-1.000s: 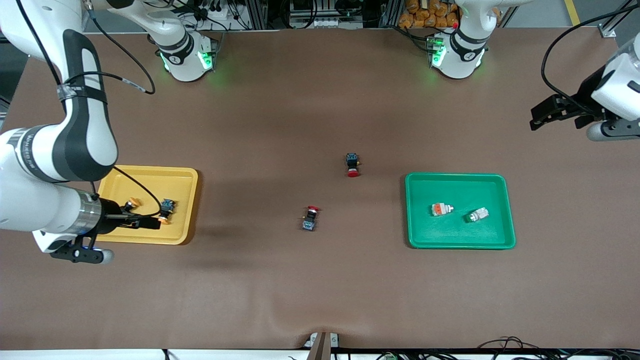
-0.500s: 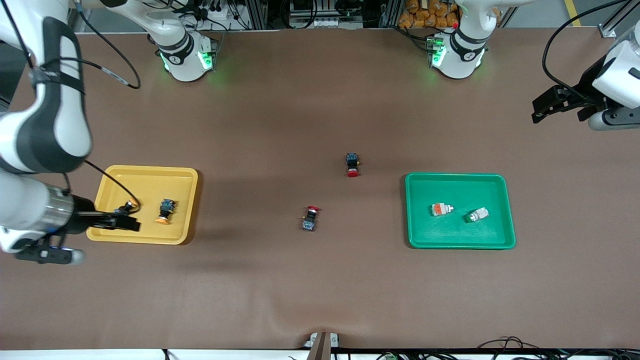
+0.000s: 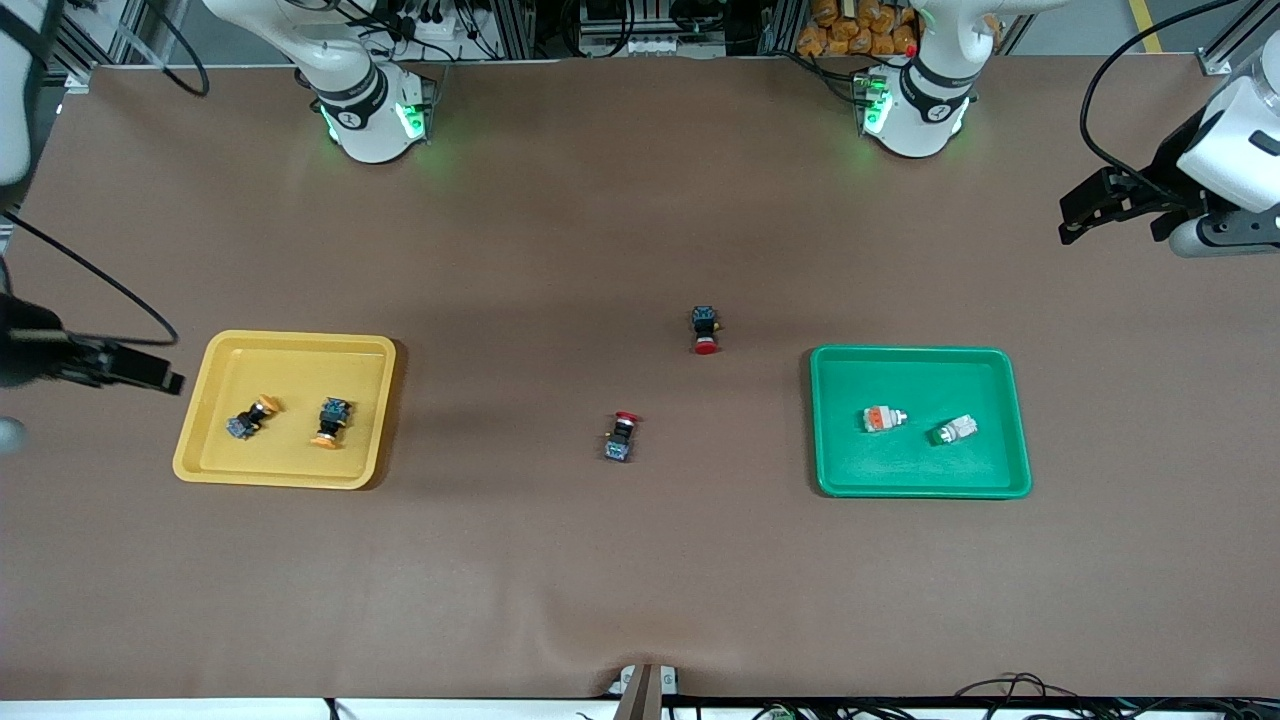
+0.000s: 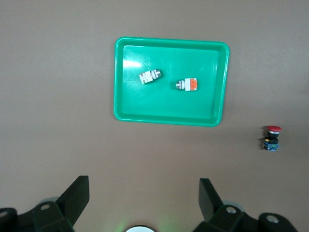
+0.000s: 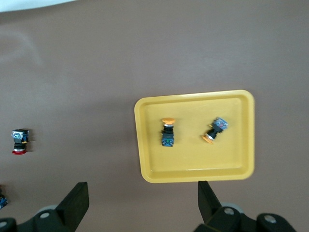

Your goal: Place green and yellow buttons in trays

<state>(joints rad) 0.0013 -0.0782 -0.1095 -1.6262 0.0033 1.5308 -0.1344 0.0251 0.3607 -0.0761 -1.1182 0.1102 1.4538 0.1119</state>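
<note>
Front view: the yellow tray [image 3: 290, 345] sits toward the right arm's end of the table [image 3: 560, 230], two orange-capped buttons [image 3: 331, 423] lying in it, apart. The green tray [image 3: 920, 358] sits toward the left arm's end with two white-bodied buttons [image 3: 884, 418] inside. Two red-capped switches [image 3: 705, 330] lie on the bare table between the trays. The right pincer [image 3: 150, 378] hangs beside the yellow tray; the left pincer [image 3: 1085, 212] is up over the table's edge. Left wrist view: left pincer [image 4: 141, 198] released, fingers spread, green tray [image 4: 170, 117] below. Right wrist view: right pincer [image 5: 142, 200] released, empty, above the yellow tray [image 5: 193, 175].
</note>
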